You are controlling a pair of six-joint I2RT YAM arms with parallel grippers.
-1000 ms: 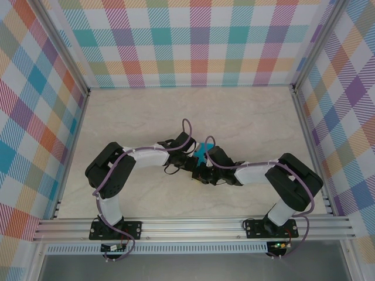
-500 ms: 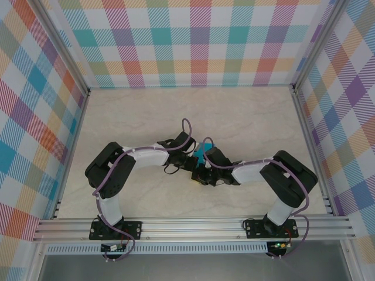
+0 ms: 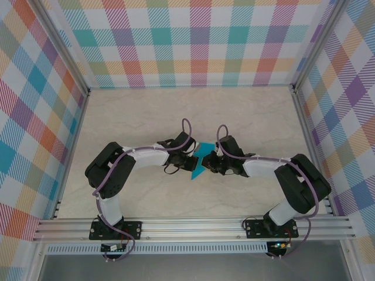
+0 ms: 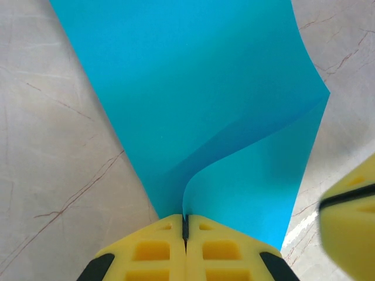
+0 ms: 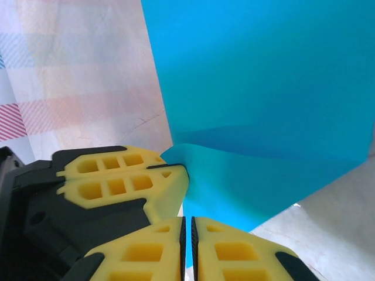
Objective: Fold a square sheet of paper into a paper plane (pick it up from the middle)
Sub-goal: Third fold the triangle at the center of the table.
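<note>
The square sheet of paper [image 3: 197,165] is teal-blue and hangs bent at the table's middle, between the two grippers. My left gripper [image 3: 191,157] is shut on its near edge; in the left wrist view the sheet [image 4: 199,88] rises out of the shut jaws [image 4: 185,219] and curls to the right. My right gripper [image 3: 210,164] faces it from the right, jaws together but for a hairline slit [image 5: 187,220]. The creased sheet [image 5: 263,88] spreads just beyond those tips, and nothing shows pinched between them. The left fingers [image 5: 117,182] hold the sheet's corner beside them.
The marble-look tabletop [image 3: 140,117] lies inside plaid walls [image 3: 199,41], with an aluminium rail [image 3: 193,225] along the near edge. Both arms bend inward, their wrists almost touching. One right finger [image 4: 350,219] shows blurred at the edge of the left wrist view.
My right arm has swung right and farther from the near edge, moving off from over the sheet, so more teal paper shows. The left arm has stayed put, still shut on the sheet.
</note>
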